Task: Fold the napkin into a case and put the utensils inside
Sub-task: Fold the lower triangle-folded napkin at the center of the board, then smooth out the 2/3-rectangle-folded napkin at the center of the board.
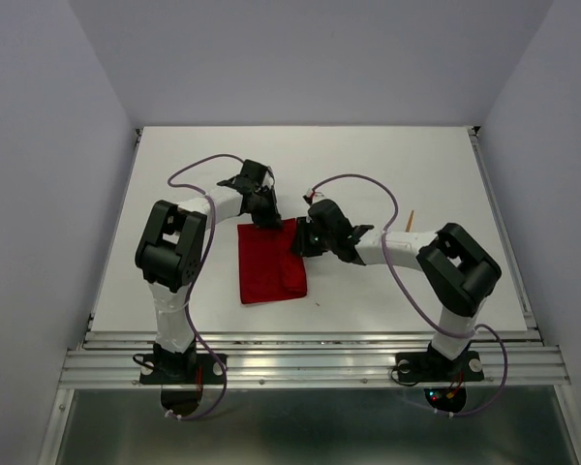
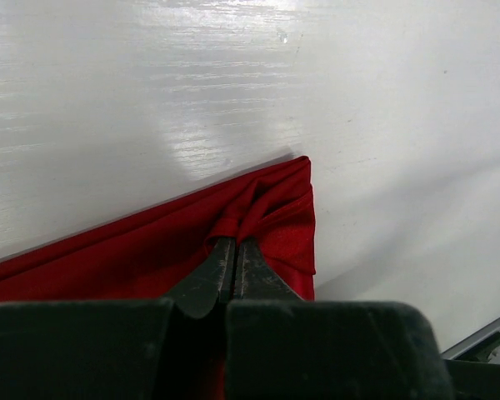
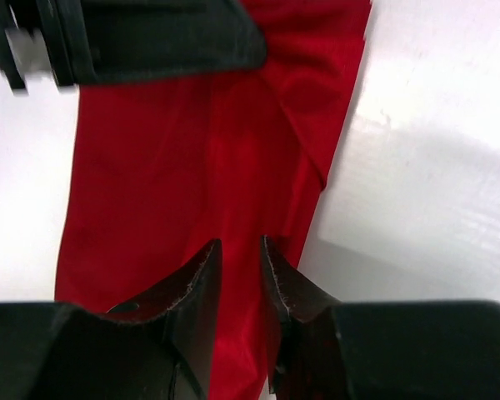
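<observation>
The red napkin [image 1: 271, 262] lies folded into a tall rectangle at the table's middle. My left gripper [image 1: 268, 220] is at its far edge, shut on a bunched corner of the napkin [image 2: 271, 208], with the fabric puckered at the tips of that gripper [image 2: 236, 243]. My right gripper [image 1: 301, 242] hangs over the napkin's right edge. It [image 3: 242, 246] is open by a narrow gap, and flat red cloth [image 3: 175, 175] shows between the jaws. One orange utensil [image 1: 410, 220] lies on the table to the right, apart from the cloth. I see no other utensil.
The white table [image 1: 387, 165] ends in a metal rail [image 1: 310, 363] at the near edge, where both arm bases stand. Grey walls close in the left, right and far sides. The left arm's dark body [image 3: 150, 37] crosses the top of the right wrist view.
</observation>
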You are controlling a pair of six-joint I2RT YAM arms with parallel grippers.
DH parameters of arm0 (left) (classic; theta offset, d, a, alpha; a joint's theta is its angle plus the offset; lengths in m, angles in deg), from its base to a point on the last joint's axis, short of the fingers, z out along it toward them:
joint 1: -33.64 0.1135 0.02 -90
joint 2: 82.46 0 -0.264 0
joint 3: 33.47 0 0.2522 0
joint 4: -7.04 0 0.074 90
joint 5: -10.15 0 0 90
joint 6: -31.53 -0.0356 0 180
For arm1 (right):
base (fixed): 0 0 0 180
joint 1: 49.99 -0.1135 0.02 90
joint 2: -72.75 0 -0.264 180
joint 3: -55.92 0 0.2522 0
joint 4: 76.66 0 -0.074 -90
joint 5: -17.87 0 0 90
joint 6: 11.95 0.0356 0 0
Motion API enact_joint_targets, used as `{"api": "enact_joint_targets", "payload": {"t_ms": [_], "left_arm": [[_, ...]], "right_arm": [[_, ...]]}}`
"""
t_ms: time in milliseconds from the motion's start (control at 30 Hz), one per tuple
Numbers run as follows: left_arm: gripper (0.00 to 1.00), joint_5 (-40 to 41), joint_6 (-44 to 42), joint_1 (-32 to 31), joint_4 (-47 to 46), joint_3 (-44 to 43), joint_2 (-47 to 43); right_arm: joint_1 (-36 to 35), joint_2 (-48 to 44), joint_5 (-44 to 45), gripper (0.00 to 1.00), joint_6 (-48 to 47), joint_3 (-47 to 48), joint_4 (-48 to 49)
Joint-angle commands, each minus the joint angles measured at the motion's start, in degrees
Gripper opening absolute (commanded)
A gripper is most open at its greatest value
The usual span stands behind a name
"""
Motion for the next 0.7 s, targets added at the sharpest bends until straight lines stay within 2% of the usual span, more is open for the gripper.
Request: {"api": "enact_joint_targets", "payload": {"t_ms": [0, 167, 267, 467, 667], "left_arm": [[0.0, 0.8, 0.0, 0.5, 0.8, -2.4, -0.4], [0.0, 0.9, -0.1, 0.7, 1.1, -2.8, 0.7], [0.0, 1.0, 0.0, 0.7, 1.2, -3.1, 1.2], [0.0, 1.2, 0.0, 0.8, 1.4, -3.8, 2.0], [0.0, 0.7, -0.1, 1.2, 1.1, -3.9, 2.7]], "right_arm": [[-1.1, -4.3, 1.1, 0.33, 0.9, -3.1, 0.4], [-1.1, -7.6, 1.2, 0.46, 3.7, -7.4, 0.8], [-1.1, -8.9, 0.2, 0.47, 6.1, -10.3, 2.3], [-1.1, -10.5, -3.4, 0.47, 12.2, -16.8, 9.3], [-1.1, -9.6, -5.2, 0.41, 15.9, -20.2, 14.9]]}}
